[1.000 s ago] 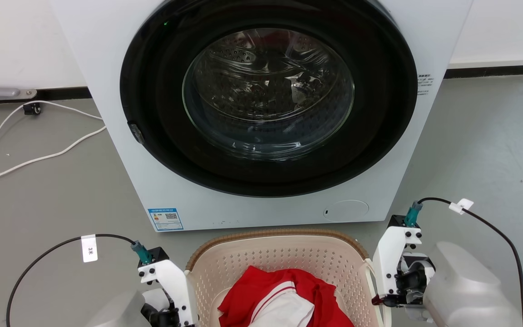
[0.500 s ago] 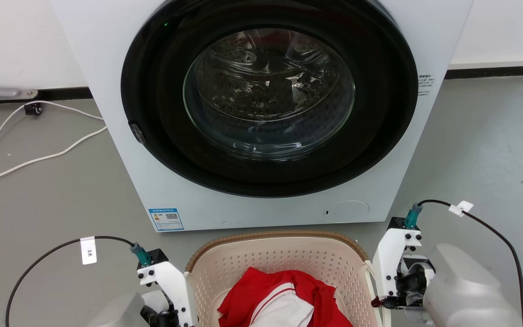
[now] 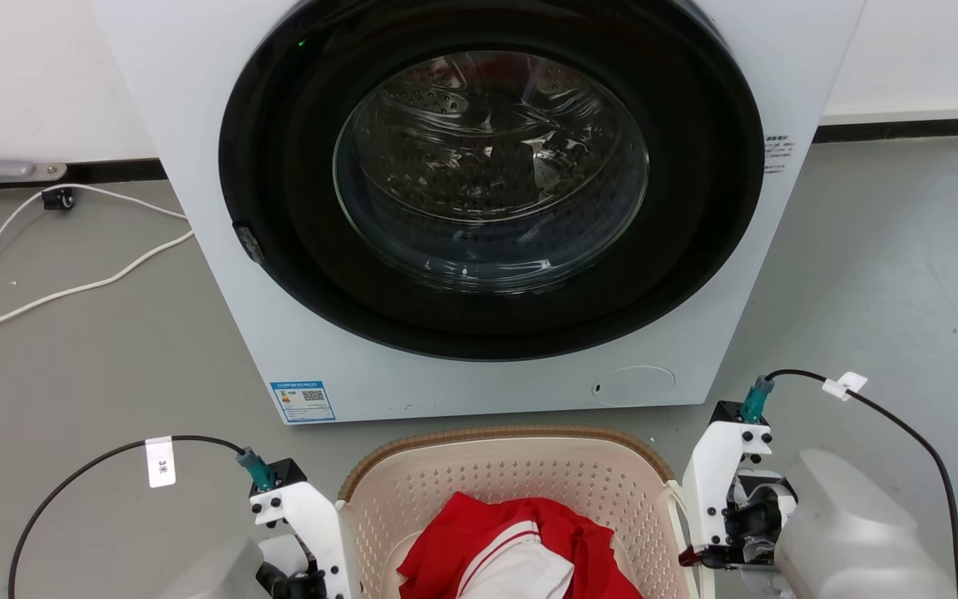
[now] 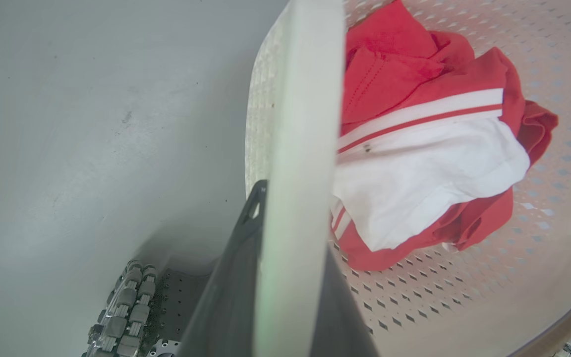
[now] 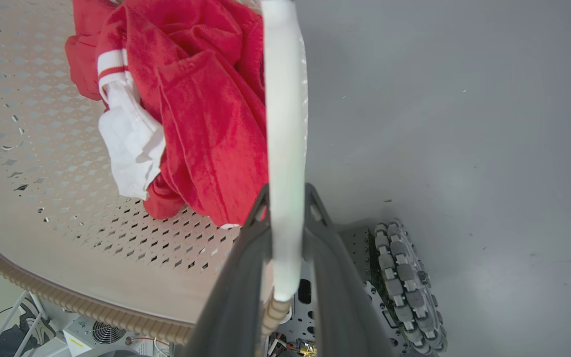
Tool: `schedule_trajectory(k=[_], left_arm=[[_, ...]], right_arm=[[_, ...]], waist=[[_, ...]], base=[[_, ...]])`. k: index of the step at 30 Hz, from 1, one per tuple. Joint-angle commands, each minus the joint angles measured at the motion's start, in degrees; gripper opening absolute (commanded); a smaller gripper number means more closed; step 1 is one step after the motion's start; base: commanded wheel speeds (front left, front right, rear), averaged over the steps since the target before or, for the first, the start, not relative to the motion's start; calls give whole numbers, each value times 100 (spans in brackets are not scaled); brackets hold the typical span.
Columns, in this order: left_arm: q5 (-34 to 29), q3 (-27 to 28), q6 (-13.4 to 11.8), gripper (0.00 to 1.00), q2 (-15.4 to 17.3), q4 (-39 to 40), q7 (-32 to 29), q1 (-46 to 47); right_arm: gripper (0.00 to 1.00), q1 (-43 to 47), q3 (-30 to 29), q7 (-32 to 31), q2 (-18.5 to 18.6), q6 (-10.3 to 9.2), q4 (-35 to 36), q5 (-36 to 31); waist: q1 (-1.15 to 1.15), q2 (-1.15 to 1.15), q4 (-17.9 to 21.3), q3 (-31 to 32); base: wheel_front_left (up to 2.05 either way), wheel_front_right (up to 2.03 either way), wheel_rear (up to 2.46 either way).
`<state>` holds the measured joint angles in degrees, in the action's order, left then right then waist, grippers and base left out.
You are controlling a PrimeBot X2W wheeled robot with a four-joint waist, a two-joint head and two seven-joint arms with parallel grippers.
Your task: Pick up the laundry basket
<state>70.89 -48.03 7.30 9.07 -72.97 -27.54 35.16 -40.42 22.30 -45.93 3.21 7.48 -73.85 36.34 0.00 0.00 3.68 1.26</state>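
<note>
The laundry basket [image 3: 504,436], cream with perforated walls and a brown woven rim, sits at the bottom centre of the head view, in front of the washer. Red and white clothes [image 3: 520,541] lie in it. My left gripper [image 4: 293,198] is shut on the basket's white left handle [image 4: 298,124], one dark finger on each side. My right gripper [image 5: 285,198] is shut on the white right handle [image 5: 283,114] in the same way. In the head view both wrists flank the basket, left gripper [image 3: 308,541] and right gripper [image 3: 724,507]. Whether the basket touches the floor I cannot tell.
A white front-load washer [image 3: 321,333] with its round glass door [image 3: 491,166] shut stands right behind the basket. White cables [image 3: 71,291] trail over the grey floor at the left. My base's roller wheels [image 5: 404,282] are close under the basket's near side.
Basket and both grippers have slid slightly toward the bottom edge of the head view, while the washer stays put. Both grips on the handles are unchanged.
</note>
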Motion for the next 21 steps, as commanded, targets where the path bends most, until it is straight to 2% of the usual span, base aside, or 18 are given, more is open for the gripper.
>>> schedule_trajectory(k=[1, 21], left_arm=[[75, 10, 35, 0, -29, 37, 31, -3], [107, -43, 35, 0, -59, 20, 64, 2]], right_arm=[[0, 93, -9, -16, -62, 3, 2, 38], [0, 96, -13, -37, -63, 3, 1, 100]], waist=[[0, 0, 2, 1], [0, 0, 10, -9]], base=[[0, 0, 0], [0, 0, 0]])
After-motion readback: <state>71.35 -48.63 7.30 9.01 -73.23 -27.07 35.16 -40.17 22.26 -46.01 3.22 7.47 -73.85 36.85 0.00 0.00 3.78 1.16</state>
